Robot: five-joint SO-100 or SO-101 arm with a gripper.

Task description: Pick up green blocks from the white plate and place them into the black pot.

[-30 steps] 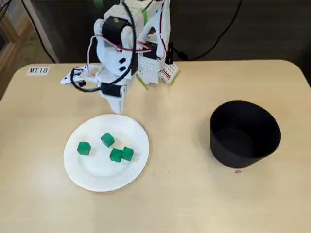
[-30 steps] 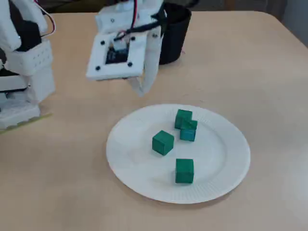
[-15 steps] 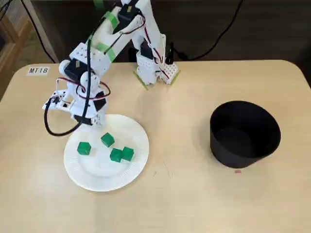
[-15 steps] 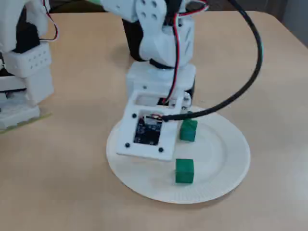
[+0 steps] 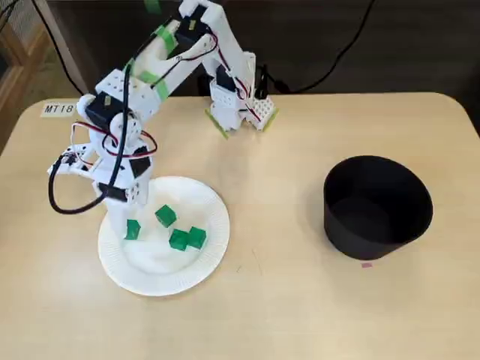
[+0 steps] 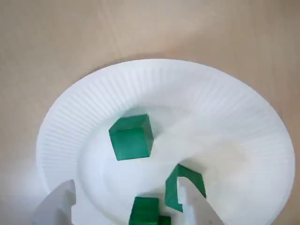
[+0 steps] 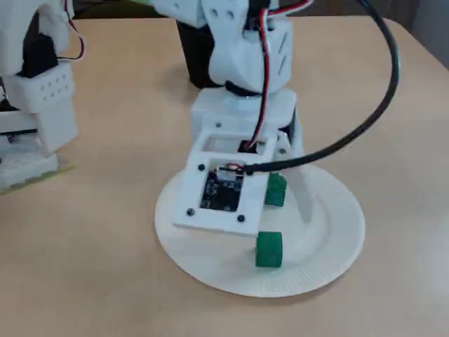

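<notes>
Four green blocks (image 5: 166,216) were seen lying flat on the white plate (image 5: 202,206). They were cubes, so no long axis could be told. One near the plate's middle was turned cornerwise in a fixed view, and two (image 5: 187,238) toward the plate's right side were touching each other. In the wrist view one block (image 6: 131,137) lay just beyond the fingertips (image 6: 185,187), and another (image 6: 144,211) was cut off at the bottom edge between them. The hand (image 5: 124,217) was held low over the plate's left part, its fingers spread apart and nothing gripped. The black pot (image 5: 377,206) stood upright on the worktop (image 5: 285,300), well apart from the plate on its right.
</notes>
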